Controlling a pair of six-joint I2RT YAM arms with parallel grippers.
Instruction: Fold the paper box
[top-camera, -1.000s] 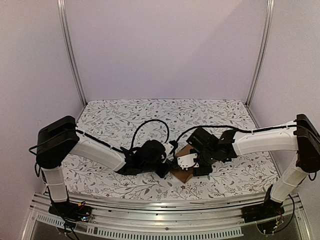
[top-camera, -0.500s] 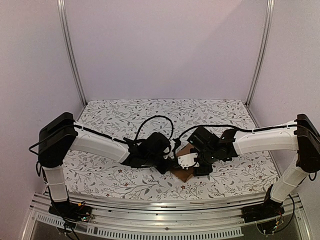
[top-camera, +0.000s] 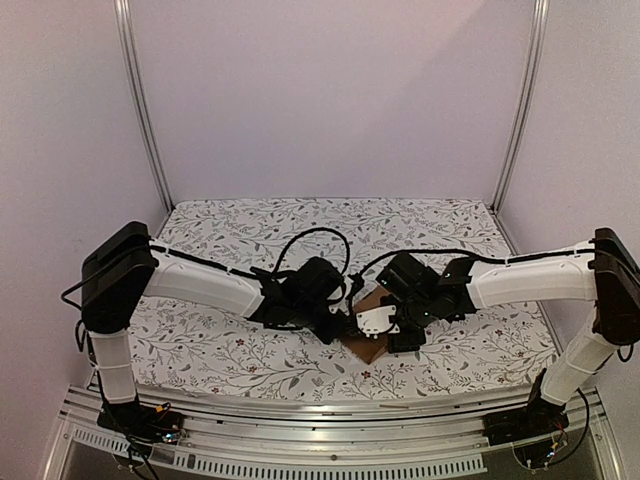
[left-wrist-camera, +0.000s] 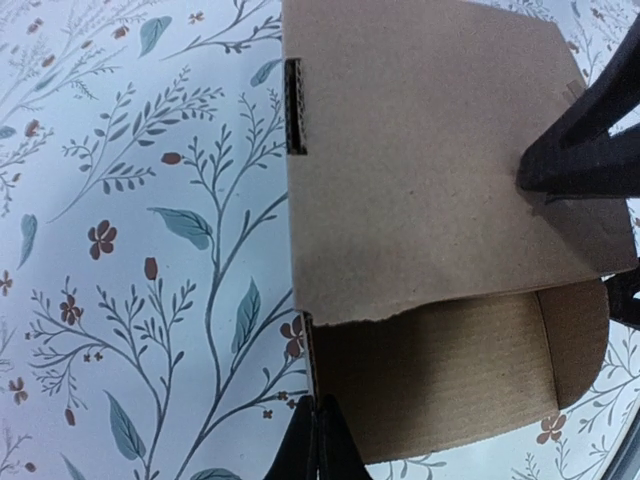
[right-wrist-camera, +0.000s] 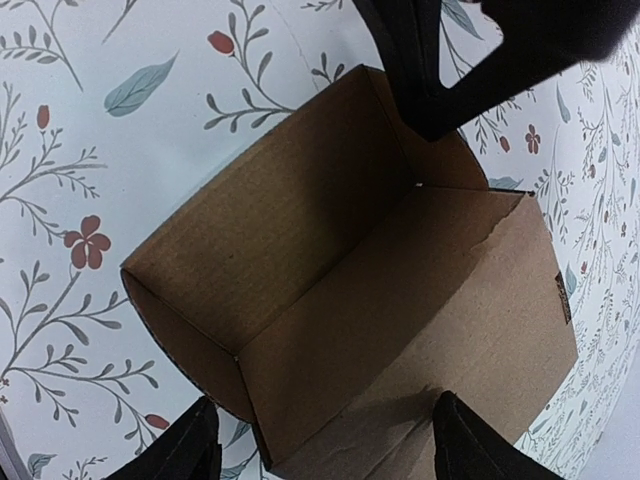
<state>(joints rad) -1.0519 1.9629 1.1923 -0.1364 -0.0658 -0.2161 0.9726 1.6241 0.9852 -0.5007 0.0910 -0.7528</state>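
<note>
The paper box (top-camera: 368, 346), brown and part-folded, lies on the cloth between both arms. In the left wrist view its big panel (left-wrist-camera: 430, 170) covers only part of the open inside (left-wrist-camera: 450, 370). My left gripper (left-wrist-camera: 318, 440) is shut, its tips at the lower end of the box's left wall edge. The right wrist view looks into the open box (right-wrist-camera: 330, 270) with a flap spread to the right. My right gripper (right-wrist-camera: 325, 450) is open wide astride the box's near corner. One finger (right-wrist-camera: 200, 445) is outside the wall and the other hangs over the flap. The left gripper (top-camera: 338, 328) meets the right gripper (top-camera: 388, 335) at the box.
A floral cloth (top-camera: 230, 350) covers the table. Purple walls with metal posts (top-camera: 140, 100) close in the back and sides. An aluminium rail (top-camera: 320, 415) runs along the near edge. Black cables (top-camera: 300, 245) loop above both wrists.
My left arm has swung right and a little farther back, the tips of its shut gripper staying at the box. The right arm has barely moved.
</note>
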